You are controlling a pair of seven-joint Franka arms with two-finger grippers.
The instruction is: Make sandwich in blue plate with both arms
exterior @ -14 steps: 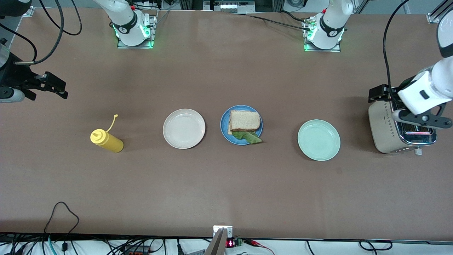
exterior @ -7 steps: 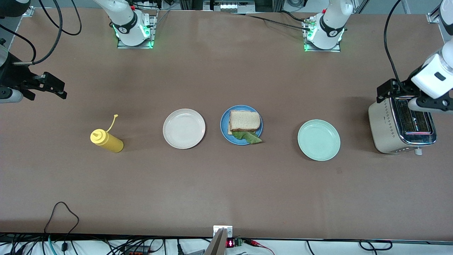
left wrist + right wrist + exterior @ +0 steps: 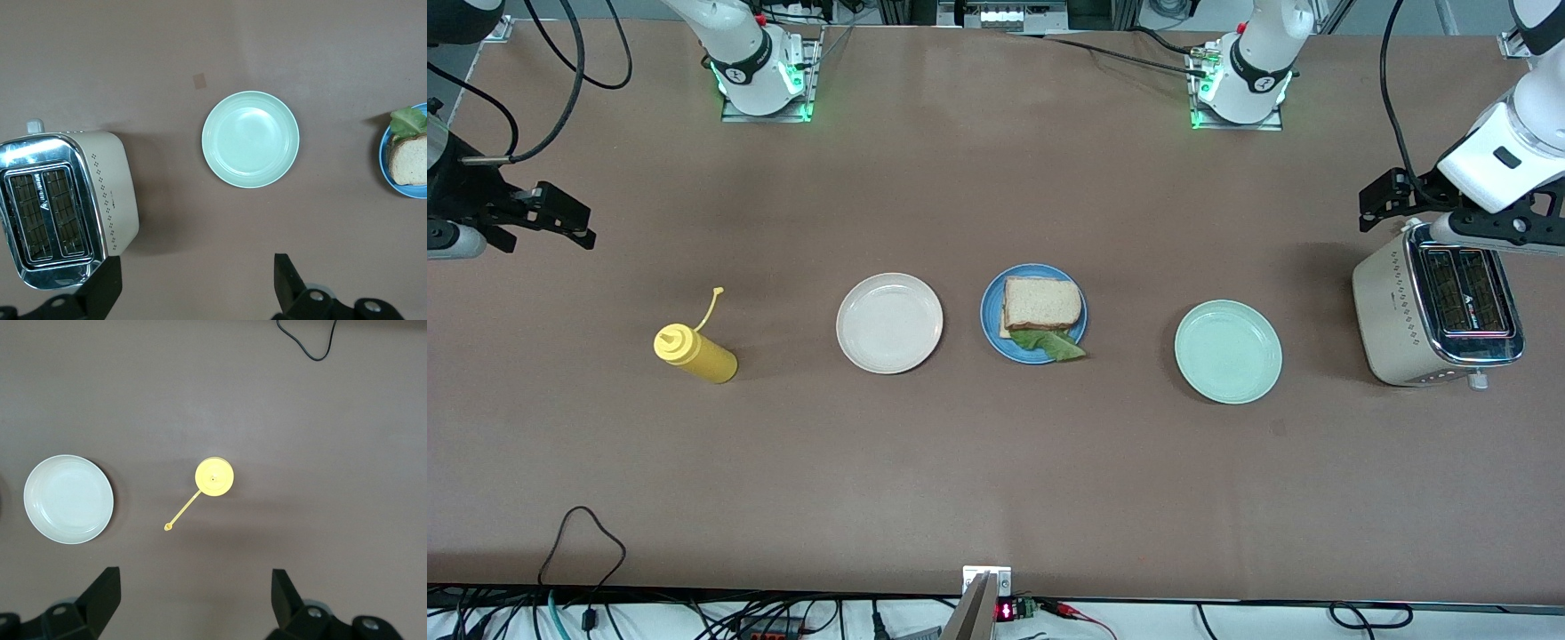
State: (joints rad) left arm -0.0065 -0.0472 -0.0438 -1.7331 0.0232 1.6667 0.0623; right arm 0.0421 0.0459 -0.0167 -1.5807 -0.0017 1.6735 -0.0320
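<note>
The sandwich (image 3: 1042, 302) lies on the blue plate (image 3: 990, 313) at the table's middle, two bread slices with a green lettuce leaf (image 3: 1052, 344) sticking out toward the front camera. Its edge also shows in the left wrist view (image 3: 410, 160), on the blue plate (image 3: 399, 190). My left gripper (image 3: 1385, 199) is open and empty, up over the table beside the toaster; it also shows in the left wrist view (image 3: 197, 270). My right gripper (image 3: 560, 218) is open and empty, waiting over the table at the right arm's end; it also shows in the right wrist view (image 3: 195, 583).
A cream-white plate (image 3: 889, 322) and a mint-green plate (image 3: 1227, 351) flank the blue plate. A yellow mustard bottle (image 3: 694, 353) stands toward the right arm's end. A beige toaster (image 3: 1396, 320) with empty slots stands at the left arm's end. Cables run along the front edge.
My left gripper has moved off the toaster's top, toward the robots' side of the table. The right arm has not moved. The sandwich is unchanged.
</note>
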